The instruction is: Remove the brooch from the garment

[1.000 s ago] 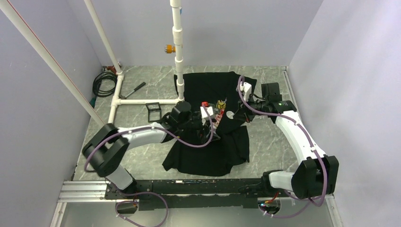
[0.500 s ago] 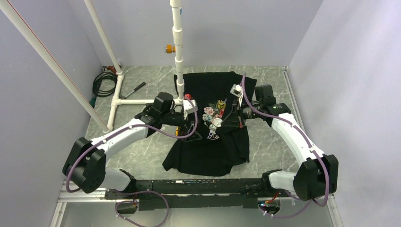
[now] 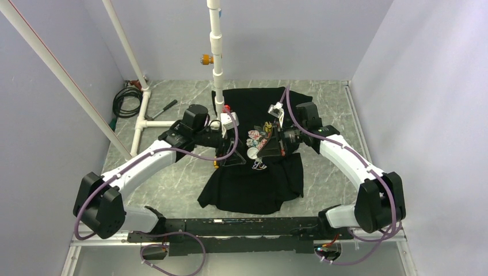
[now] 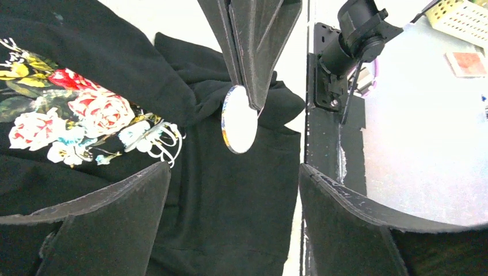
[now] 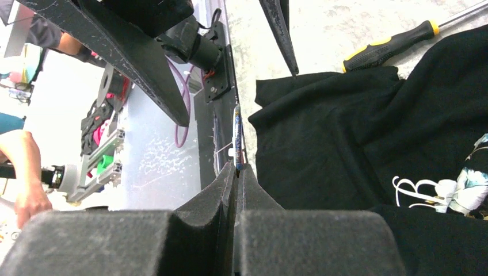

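Note:
The black T-shirt lies flat on the table with its rose print facing up. It also shows in the left wrist view and the right wrist view. My right gripper is shut on the small round brooch and holds it well above the shirt, over the print. The brooch shows pale and face-on in the left wrist view and edge-on in the right wrist view. My left gripper is open and empty, its fingers spread on either side of the brooch, apart from it.
A white pipe stand rises at the shirt's far left corner, with its base pipe on the table. A black cable coil and a hand tool lie at the back left. A yellow-and-black screwdriver lies by the shirt's left edge.
My left gripper has drawn back left off the print and stands open. My right gripper has moved left across the shirt with the brooch held in it.

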Available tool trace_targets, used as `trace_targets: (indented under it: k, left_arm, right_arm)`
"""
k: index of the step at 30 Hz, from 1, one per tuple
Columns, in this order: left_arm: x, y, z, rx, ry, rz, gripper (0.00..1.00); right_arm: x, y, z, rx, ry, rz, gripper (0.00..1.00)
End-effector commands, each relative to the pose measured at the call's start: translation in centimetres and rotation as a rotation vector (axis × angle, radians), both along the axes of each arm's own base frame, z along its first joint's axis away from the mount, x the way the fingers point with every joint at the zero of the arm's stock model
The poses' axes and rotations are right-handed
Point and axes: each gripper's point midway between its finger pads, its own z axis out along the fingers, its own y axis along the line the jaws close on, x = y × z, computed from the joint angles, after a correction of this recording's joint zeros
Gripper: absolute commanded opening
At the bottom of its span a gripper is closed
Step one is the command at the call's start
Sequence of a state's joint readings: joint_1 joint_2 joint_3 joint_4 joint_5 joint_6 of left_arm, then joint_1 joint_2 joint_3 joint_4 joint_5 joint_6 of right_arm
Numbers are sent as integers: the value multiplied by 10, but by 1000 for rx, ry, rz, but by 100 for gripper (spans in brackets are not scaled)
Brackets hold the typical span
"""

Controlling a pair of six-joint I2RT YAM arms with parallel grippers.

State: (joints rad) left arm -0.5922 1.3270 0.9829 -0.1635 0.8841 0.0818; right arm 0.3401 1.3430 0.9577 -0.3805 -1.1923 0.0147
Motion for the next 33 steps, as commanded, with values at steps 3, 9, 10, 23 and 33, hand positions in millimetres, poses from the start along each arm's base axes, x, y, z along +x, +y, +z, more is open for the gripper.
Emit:
trace_targets:
  k: [3, 9, 10, 23, 33]
  left_arm:
    - [7, -12, 27, -82, -2, -26, 83]
    - [6, -21, 32, -140, 62, -48, 73]
    - [6, -22, 33, -146, 65, -48, 72]
    - [7, -26, 27, -104, 1, -36, 62]
    - [5, -32, 29, -88, -13, -36, 50]
  right_arm:
    - [-1, 6, 14, 70, 0, 34, 0]
    - [2, 8, 15, 74, -11, 46, 0]
    - [2, 8, 15, 73, -13, 44, 0]
    - [0, 8, 18, 84, 12, 33, 0]
    - [-1, 8, 18, 87, 21, 36, 0]
